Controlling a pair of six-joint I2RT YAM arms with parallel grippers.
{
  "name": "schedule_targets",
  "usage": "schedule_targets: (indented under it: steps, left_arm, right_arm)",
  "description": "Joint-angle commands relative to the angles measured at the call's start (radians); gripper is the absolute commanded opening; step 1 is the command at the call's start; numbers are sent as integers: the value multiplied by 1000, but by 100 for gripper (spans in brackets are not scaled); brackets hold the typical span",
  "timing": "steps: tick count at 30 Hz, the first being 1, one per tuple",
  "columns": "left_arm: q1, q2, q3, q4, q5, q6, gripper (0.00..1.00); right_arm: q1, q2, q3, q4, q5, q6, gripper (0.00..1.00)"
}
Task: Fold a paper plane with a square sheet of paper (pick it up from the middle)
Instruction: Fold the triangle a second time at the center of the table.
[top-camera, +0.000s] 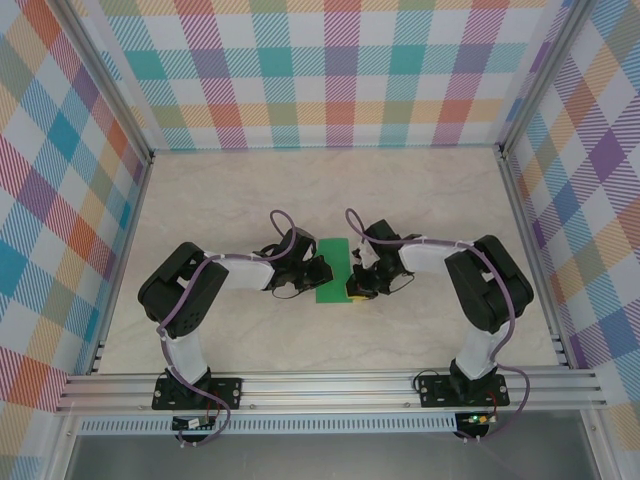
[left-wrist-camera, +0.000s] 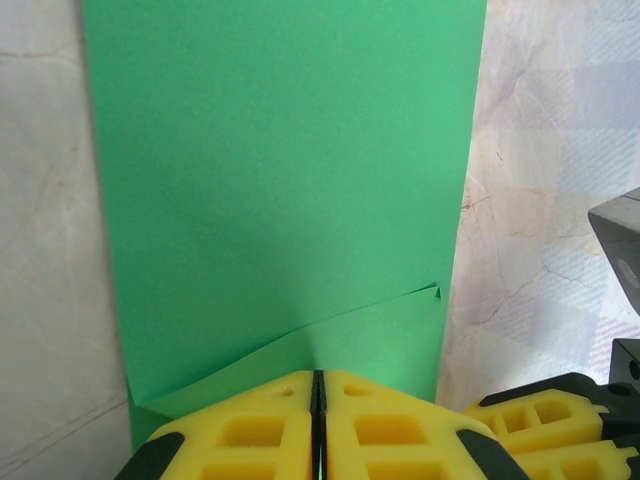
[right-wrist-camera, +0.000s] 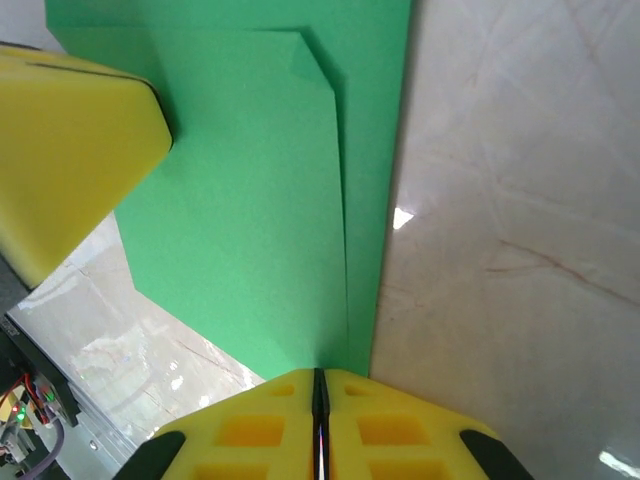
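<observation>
Square sheet of paper (top-camera: 333, 270) sits mid-counter, slightly toward the near edge. It's folded down to a narrow strip of at least 2 layers (a slanted flap edge overlaps the base layer, so no dart shape yet).

Left gripper (left-wrist-camera: 318, 385) is clenched on top of the strip, about midway across. A sliver of green shows in the slit between its pads, and it's pressing down on the paper.

Right gripper (right-wrist-camera: 318, 385) is clenched too, coming in from the other side. The layered edge runs straight into its tips, which reads as a pinch, though I can't see paper between those pads.

Both grippers sit low and just beside each other, each visible in the other's wrist view.

My read: 1 gripper anchors the layers so they don't slide on the smooth counter (top-camera: 250, 190) while the other sets or drags a crease. Looks like early-to-mid fold.

Risk: thin paper buckles or the layers skew if the 2 pull unevenly.
</observation>
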Motion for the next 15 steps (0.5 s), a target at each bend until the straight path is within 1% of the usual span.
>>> schedule_targets:
  steps: [1, 5, 9, 15]
  left_arm:
    - [1, 39, -1, -88, -72, 4, 10]
    - [1, 39, 0, -83, -68, 4, 10]
    - [1, 37, 1, -83, -65, 4, 10]
    - [1, 41, 8, -87, -60, 5, 10]
  right_arm:
    - [-2, -21, -49, -73, -10, -39, 10]
    - [-2, -48, -44, -89, -7, -44, 11]
    - [-2, -80, 0, -99, 4, -27, 11]
    - [7, -63, 43, -49, -58, 12, 11]
